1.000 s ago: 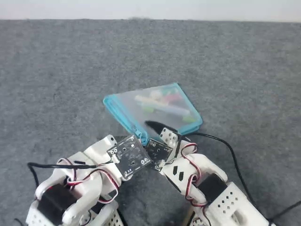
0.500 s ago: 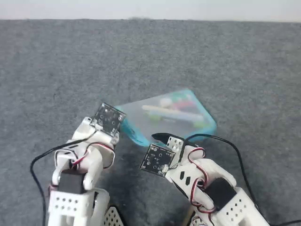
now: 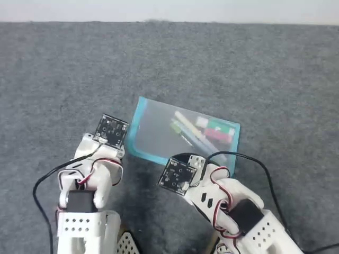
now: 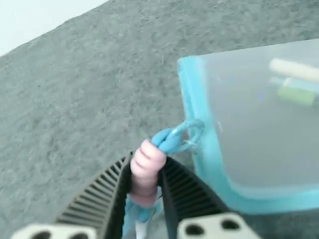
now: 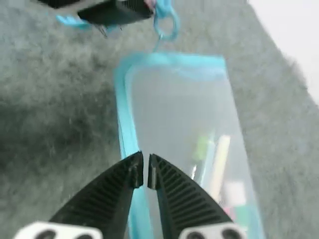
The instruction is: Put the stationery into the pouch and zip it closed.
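Note:
The translucent pouch (image 3: 159,129) with blue trim lies flat mid-table, with pens and other stationery (image 3: 204,135) inside it. My left gripper (image 4: 145,181) is shut on the pink zipper pull (image 4: 144,164), whose blue loop (image 4: 183,135) hangs at the pouch's corner (image 4: 189,67). The left arm (image 3: 109,133) sits just left of that corner. My right gripper (image 5: 143,168) is shut on nothing, just above the pouch's blue edge (image 5: 124,134) at the near side, under the right arm's wrist (image 3: 178,174). The right wrist view also shows the left gripper (image 5: 117,12) with the loop (image 5: 167,25) beyond the pouch.
Grey carpet-like cloth (image 3: 265,69) covers the whole table. A black cable (image 3: 265,180) trails from the right arm past the pouch's near right corner. Open cloth lies on the far side and to both sides.
My left gripper pulled the zipper pull leftward, away from the right gripper. The pouch swung round and now lies flatter, with its long side across the table.

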Robot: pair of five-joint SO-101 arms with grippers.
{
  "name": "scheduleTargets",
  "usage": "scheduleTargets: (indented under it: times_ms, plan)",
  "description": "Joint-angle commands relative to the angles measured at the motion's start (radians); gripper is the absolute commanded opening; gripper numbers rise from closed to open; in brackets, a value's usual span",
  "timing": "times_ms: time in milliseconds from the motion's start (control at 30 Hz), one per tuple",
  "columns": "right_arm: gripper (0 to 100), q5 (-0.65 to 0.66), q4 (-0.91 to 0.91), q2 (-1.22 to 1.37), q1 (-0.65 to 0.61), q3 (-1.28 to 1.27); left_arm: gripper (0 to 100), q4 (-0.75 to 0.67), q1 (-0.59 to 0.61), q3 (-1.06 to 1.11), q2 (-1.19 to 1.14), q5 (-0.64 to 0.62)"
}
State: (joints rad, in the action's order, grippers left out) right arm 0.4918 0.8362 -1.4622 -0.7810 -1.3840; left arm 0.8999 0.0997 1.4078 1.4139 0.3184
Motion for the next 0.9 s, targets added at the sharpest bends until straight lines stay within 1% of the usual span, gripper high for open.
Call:
scheduleTargets:
  times_ms: [0,133,200,267,333,467,533,667,733,800,867]
  plan:
    - [0.9,-0.025,-0.031,-0.016,0.056,-0.021,1,-0.08,-0.069,0.061,-0.003,-0.006]
    - [0.9,-0.029,-0.03,-0.001,0.194,-0.025,1,-0.163,-0.176,0.153,-0.003,-0.023]
    - [0.9,-0.029,-0.031,0.038,0.234,-0.023,1,-0.187,-0.213,0.157,-0.002,-0.072]
    - [0.9,-0.029,-0.031,0.091,0.262,-0.018,3,-0.226,-0.226,0.159,-0.002,-0.118]
    - [0.9,-0.029,-0.041,0.151,0.291,-0.014,9,-0.262,-0.226,0.162,-0.002,-0.155]
    - [1.0,-0.038,-0.031,0.272,0.371,0.057,26,-0.273,-0.226,0.166,-0.003,-0.245]
    - [0.9,-0.078,-0.041,0.308,0.407,0.081,30,-0.282,-0.226,0.185,-0.002,-0.278]
    - [0.8,-0.143,-0.031,0.285,0.435,0.12,31,-0.428,-0.224,0.232,-0.002,-0.324]
    - [0.8,-0.166,-0.019,0.229,0.437,0.114,31,-0.445,-0.212,0.228,-0.002,-0.35]
    - [0.8,-0.166,0.021,0.154,0.437,0.094,29,-0.453,-0.164,0.214,0.0,-0.365]
    - [0.8,-0.166,0.062,0.062,0.437,0.06,26,-0.451,-0.08,0.183,0.0,-0.371]
